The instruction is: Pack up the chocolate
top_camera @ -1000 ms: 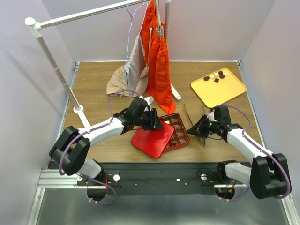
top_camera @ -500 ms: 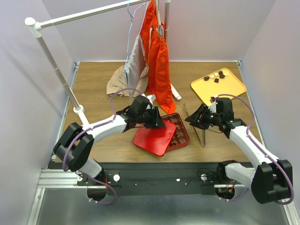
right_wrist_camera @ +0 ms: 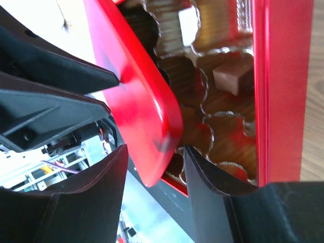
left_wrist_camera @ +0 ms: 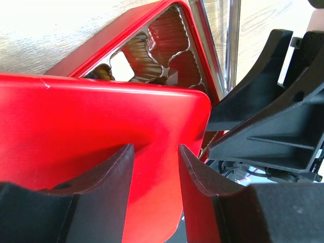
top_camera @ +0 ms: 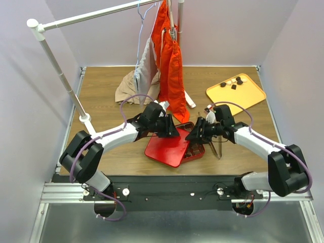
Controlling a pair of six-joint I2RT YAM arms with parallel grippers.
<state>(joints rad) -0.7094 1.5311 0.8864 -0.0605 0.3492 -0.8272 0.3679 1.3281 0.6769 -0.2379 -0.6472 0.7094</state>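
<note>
The red gridded box [top_camera: 197,148] lies mid-table with its red lid [top_camera: 166,148] tilted over its left part. A few chocolate lumps sit in its cups, a cream one [right_wrist_camera: 230,78] among them. More chocolate [top_camera: 234,86], dark and white, lies on the yellow-orange tray [top_camera: 243,98] at the back right. My left gripper [top_camera: 172,129] is over the lid's far edge, jaws apart, with the lid's top [left_wrist_camera: 76,126] showing between the fingers. My right gripper [top_camera: 195,135] is open, and its jaws stand on either side of the lid's corner [right_wrist_camera: 147,126] above the box rim [right_wrist_camera: 260,101].
Metal tongs [top_camera: 217,146] lie on the table right of the box. A clothes rail stands at the back with an orange garment [top_camera: 171,71] hanging low and beige cloth [top_camera: 132,87] on the table. The rail's foot [top_camera: 85,118] is at the left.
My right gripper has swung left from beside the tongs to the lid's right corner. My left gripper and the lid have shifted slightly right.
</note>
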